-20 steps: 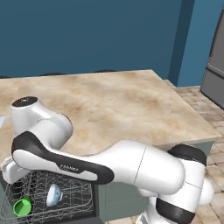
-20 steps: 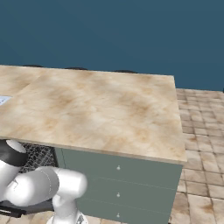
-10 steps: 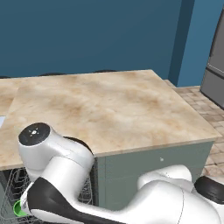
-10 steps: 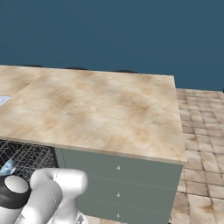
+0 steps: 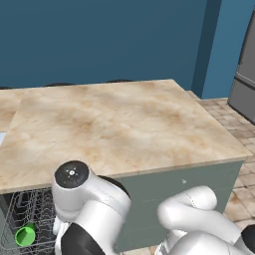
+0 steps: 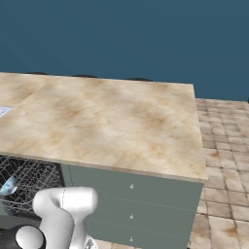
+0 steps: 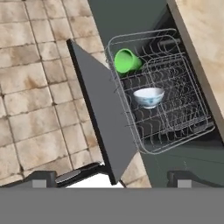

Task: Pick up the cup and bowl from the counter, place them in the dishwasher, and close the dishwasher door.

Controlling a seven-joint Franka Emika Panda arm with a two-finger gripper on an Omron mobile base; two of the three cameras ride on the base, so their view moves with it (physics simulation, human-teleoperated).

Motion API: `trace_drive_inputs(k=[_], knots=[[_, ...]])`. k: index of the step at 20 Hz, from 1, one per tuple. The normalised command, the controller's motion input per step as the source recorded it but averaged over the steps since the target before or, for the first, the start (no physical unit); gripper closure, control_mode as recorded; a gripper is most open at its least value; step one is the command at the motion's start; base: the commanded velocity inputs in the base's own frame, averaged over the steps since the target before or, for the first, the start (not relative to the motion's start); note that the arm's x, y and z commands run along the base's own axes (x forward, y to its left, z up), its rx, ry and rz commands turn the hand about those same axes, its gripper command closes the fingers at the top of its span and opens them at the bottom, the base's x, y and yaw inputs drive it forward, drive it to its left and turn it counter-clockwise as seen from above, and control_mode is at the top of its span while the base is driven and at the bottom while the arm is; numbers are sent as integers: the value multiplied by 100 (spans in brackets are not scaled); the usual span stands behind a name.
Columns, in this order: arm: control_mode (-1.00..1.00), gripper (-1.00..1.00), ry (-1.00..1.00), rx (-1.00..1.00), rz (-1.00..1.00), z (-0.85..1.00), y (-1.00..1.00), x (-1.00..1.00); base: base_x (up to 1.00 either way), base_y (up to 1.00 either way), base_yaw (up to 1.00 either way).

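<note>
The hand view looks down on the dishwasher's silver wire rack (image 7: 175, 109), pulled out under the counter (image 7: 201, 26) edge. The green cup (image 7: 127, 60) lies on its side at one end of the rack. The pale bowl (image 7: 148, 96) lies tipped on its side near the rack's middle. The dark dishwasher door (image 7: 98, 109) hangs partly open beside the rack, its free edge toward my gripper (image 7: 111, 180). My gripper is open with its fingertips (image 7: 43, 178) far apart. The cup (image 5: 25, 235) and the bowl (image 6: 8, 186) also show in the base views, under the counter (image 5: 114, 119).
Tiled floor (image 7: 35, 87) spreads beyond the door. Grey-green drawer fronts (image 6: 136, 204) stand right of the dishwasher. My white arm (image 5: 89, 209) crowds the space in front of the rack. A grey fridge (image 5: 244, 74) stands at the far right.
My arm has swung lower and further in front of the rack, so the bowl is now covered in the left base view. Cup and bowl have stayed in the rack.
</note>
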Motion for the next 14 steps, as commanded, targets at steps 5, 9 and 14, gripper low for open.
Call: trace_drive_inputs(k=[5,9,14], knots=[[-100,-100,-5,-10,17,-25,6,-25,0,0,0],[-100,-100,-9,-13,15,-33,17,-43,0,0,0],[-100,-100,-10,-11,12,-44,4,-47,0,0,0]])
